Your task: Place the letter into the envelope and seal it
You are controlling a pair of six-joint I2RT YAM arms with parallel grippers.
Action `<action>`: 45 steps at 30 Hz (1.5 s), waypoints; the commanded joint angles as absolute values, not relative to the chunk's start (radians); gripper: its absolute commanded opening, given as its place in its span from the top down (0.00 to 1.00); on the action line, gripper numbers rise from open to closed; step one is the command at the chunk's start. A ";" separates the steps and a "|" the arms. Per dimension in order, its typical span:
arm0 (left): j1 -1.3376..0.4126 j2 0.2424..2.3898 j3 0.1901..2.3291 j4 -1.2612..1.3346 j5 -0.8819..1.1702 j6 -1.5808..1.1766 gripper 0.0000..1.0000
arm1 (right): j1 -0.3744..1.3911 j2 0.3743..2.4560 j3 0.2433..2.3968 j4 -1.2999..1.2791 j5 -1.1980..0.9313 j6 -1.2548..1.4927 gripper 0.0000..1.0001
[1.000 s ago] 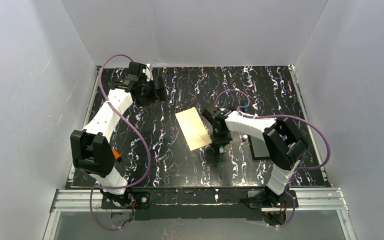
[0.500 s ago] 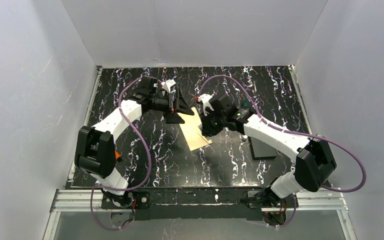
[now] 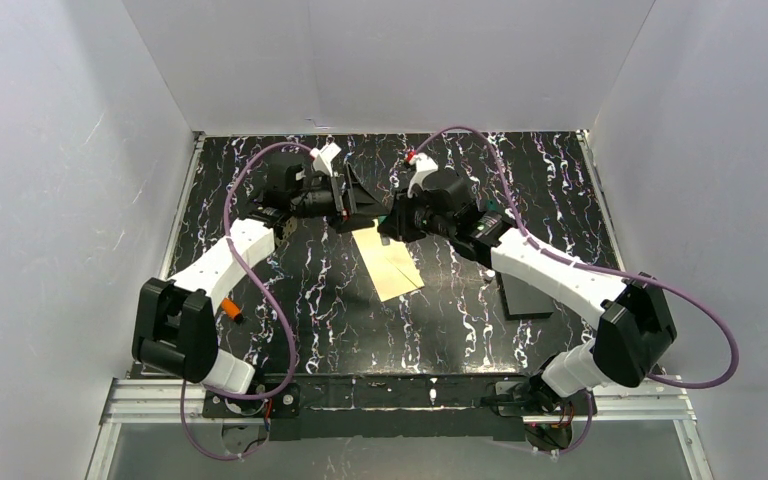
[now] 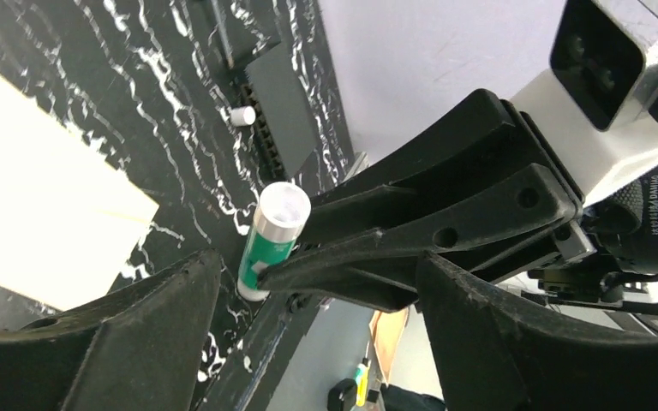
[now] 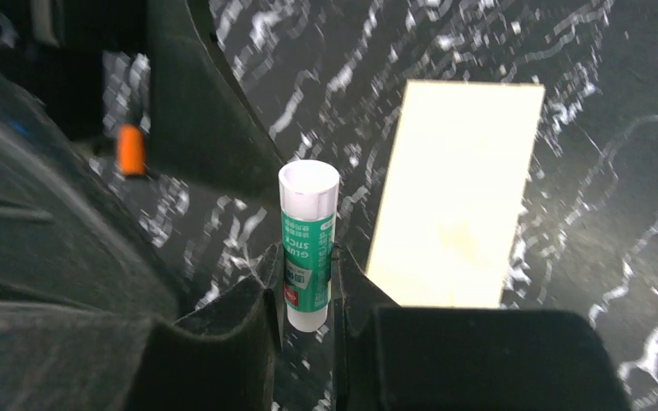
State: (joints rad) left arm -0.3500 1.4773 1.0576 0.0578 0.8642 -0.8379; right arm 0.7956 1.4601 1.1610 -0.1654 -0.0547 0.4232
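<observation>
Two arms in the top view, coming from near left and near right and meeting over the far middle of the table (image 3: 290,300). You have the left gripper (image 3: 360,203) and right gripper (image 3: 392,222) facing each other, tips close together. One envelope (image 3: 388,262): a pale cream oblong lying flat, just near of the two grippers, long side running far-left to near-right. A faint line crosses it. You cannot make out a flap from here. One dark slab (image 3: 525,297) lies to the right, well apart from the envelope.

Left wrist view: the left gripper's two fingers (image 4: 514,342) stand wide apart with nothing between them. Beyond them you see the right gripper clamped on one glue stick (image 4: 272,241), which has a green label and a clear-white top end. Part of the envelope shows at the left, plain and unmarked. One small white cylinder (image 4: 242,115) sits on the table just beside the dark slab.

Right wrist view: the jaws are pinched on the lower half of the glue stick, which stands upright with its white end up. You can read "GLUE STICK" down the label. The envelope lies right of the stick, light yellow-cream and flat with square corners. One black finger of the left gripper crosses just left of the stick.
</observation>
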 commanded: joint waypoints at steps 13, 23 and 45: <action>-0.361 1.490 1.102 0.179 0.933 -0.851 0.69 | 0.796 1.431 1.186 0.125 -0.217 0.604 0.83; -0.361 1.526 1.117 0.180 0.944 -0.826 0.61 | 0.795 1.449 1.209 0.119 -0.311 0.666 0.83; -0.335 1.538 1.111 0.195 1.013 -0.853 0.76 | 0.795 1.469 1.196 0.139 -0.306 0.642 0.89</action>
